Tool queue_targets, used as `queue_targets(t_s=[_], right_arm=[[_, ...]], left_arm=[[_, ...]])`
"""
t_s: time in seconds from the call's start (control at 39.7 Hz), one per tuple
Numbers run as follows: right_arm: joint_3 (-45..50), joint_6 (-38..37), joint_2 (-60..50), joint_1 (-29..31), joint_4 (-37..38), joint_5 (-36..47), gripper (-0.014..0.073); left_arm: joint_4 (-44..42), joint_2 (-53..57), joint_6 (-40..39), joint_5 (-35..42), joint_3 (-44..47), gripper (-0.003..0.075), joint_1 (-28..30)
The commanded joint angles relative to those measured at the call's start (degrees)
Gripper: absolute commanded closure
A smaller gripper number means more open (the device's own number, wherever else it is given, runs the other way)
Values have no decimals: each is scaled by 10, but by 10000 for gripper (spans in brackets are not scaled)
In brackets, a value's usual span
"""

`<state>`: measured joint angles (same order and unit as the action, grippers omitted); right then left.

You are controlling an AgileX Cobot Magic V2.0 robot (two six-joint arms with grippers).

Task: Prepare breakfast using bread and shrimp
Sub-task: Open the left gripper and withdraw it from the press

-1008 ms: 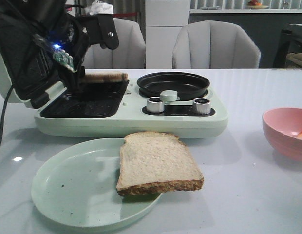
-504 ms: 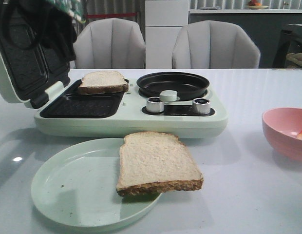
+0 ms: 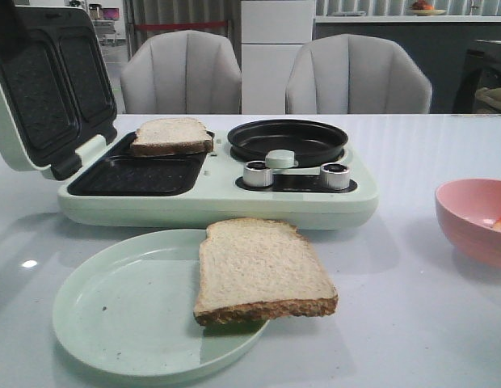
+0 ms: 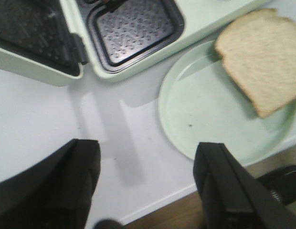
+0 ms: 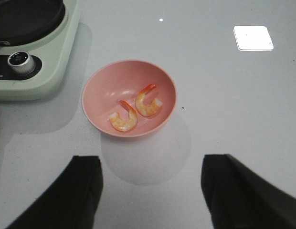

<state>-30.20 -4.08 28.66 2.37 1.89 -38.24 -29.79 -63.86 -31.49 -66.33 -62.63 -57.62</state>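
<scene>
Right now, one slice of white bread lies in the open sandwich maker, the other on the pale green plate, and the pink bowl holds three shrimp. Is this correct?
Not quite: the pink bowl holds two curled orange shrimp, not three, as the right wrist view shows. The rest is right.

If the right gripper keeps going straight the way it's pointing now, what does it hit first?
Most likely the bare white table just short of the pink bowl holding two shrimp. The right gripper hangs open above it, though depth is hard to judge.
</scene>
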Motion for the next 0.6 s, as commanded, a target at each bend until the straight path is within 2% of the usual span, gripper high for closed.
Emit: queue_targets(t_s=[0.0, 0.25, 0.58], right_arm=[[-15, 2, 6, 3, 2, 44, 45], [-15, 2, 6, 3, 0, 44, 45], [-15, 2, 6, 3, -5, 76, 45]], left_arm=[[20, 65, 0, 54, 12, 244, -23], [64, 176, 0, 122, 104, 244, -60], [58, 236, 0, 132, 164, 244, -69]])
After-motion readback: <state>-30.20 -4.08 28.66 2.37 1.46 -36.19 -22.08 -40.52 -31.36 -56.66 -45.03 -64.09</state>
